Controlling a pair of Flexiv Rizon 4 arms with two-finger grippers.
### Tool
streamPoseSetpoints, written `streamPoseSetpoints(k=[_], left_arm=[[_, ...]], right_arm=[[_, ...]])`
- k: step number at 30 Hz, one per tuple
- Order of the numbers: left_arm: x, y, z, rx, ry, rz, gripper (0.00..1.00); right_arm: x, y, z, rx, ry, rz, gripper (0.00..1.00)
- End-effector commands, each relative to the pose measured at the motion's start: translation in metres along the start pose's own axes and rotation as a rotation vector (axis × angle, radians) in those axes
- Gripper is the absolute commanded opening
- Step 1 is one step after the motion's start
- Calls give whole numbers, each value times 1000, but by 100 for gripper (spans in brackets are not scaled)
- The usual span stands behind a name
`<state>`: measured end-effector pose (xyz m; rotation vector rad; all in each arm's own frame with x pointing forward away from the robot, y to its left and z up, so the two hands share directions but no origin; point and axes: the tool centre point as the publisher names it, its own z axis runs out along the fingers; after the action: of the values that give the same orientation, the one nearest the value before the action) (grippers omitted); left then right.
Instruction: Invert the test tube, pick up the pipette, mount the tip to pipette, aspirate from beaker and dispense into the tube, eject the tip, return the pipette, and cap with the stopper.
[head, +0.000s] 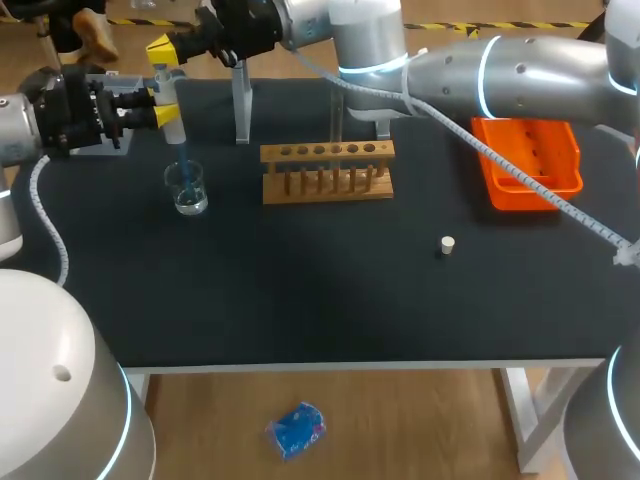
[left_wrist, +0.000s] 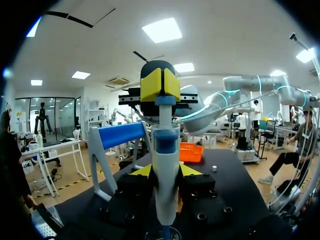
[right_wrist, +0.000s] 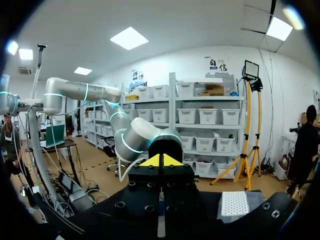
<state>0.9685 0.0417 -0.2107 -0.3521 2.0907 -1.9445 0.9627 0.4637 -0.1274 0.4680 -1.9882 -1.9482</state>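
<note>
Left end effector (head: 162, 106) is clamping pipette (head: 175, 128) upright, tip dipping into beaker (head: 187, 190). Right end effector (head: 163, 52), fingers together, is sitting on pipette's top.

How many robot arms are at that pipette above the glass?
2. The left arm holds the pipette by its body; the right arm stretches across, its jaws on the pipette's top.

On a black table (head: 300, 300), a wooden rack (head: 327, 172) with a row of holes, upright near the middle; behind it, a grey stand (head: 241, 105); well apart to the right, an orange tray (head: 523, 192).
</note>
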Motion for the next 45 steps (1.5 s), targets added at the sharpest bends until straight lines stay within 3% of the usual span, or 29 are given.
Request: streamPoseSetpoints(k=[1,14,15,16,17,18,34,39,45], left_arm=[[0,-1,0,-2,0,-1,0],[0,-1,0,-2,0,-1,0],[0,-1,0,-2,0,-1,0],[0,-1,0,-2,0,-1,0],[0,-1,0,-2,0,-1,0],[0,-1,0,-2,0,-1,0],[0,-1,0,-2,0,-1,0],[0,-1,0,-2,0,-1,0],[0,-1,0,-2,0,-1,0]], right_arm=[[2,1,-1,2,-4,-2,0],[12,26,-26,51,-58,-40,0],[14,28,-29,58,-66,-38,6],[16,29,-32,68,-73,-36,27],[17,31,-35,76,-79,-33,57],[20,32,-38,85,-84,-29,100],[72,34,-103,270,-231,4,100],[86,32,-130,326,-252,-38,100],[86,32,-130,326,-252,-38,100]])
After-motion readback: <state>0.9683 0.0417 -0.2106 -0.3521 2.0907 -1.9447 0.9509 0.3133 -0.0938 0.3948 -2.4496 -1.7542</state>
